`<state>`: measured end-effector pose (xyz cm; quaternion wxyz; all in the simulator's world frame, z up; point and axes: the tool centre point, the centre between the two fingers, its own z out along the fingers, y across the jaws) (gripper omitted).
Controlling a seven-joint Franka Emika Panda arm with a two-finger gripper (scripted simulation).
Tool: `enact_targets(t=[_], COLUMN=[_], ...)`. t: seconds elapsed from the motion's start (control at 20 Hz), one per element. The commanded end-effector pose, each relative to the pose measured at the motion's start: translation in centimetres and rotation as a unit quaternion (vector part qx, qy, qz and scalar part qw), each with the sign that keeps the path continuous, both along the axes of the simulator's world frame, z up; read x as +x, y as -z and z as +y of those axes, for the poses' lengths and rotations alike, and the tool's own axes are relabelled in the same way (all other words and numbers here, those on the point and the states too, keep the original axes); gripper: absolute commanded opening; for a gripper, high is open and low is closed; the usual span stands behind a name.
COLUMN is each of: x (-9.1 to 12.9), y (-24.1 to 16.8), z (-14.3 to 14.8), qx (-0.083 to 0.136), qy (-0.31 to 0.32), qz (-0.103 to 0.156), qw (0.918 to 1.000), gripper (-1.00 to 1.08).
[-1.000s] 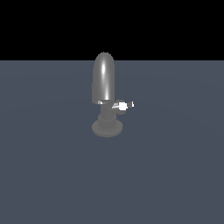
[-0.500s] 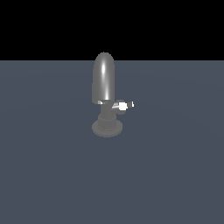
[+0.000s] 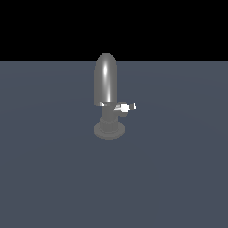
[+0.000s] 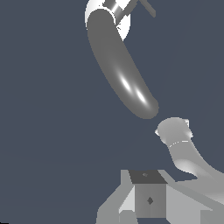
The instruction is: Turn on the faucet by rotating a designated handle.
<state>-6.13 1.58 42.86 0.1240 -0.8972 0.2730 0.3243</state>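
Note:
The faucet [image 3: 106, 84] stands upright in the exterior view, with a tall rounded grey spout, a short stem and a round disc base [image 3: 109, 131]. The handle [image 3: 126, 107], a short grey lever with a bright white tip, juts from the stem toward the exterior view's right. In the wrist view the spout [image 4: 120, 70] shows from above its rounded tip, with the base [image 4: 125, 26] beyond it and a small dark lever [image 4: 148, 6] beside the base. Grey parts of my gripper [image 4: 148, 201] sit at the frame's edge, apart from the faucet. The arm is not in the exterior view.
The faucet stands on a flat blue-grey floor [image 3: 178, 178]. A curved grey tube with a pale end [image 4: 177, 144] shows near the gripper parts in the wrist view; I cannot tell what it is.

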Motion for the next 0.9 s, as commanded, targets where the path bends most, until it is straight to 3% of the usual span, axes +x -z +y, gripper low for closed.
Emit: enact_targets(t=[0.0, 0.45, 0.85], x=[1.1, 4.9, 7.4], y=[0.9, 4.8, 9.2], z=[-0.4, -2.0, -3.8], qx=[0.01, 0.047, 0.083], qy=[0.021, 0.103, 0.18], qz=[0.025, 0.117, 0.204], qw=[0.9994, 0.9866, 0.9587], gripper=[-1.0, -1.0, -1.0])
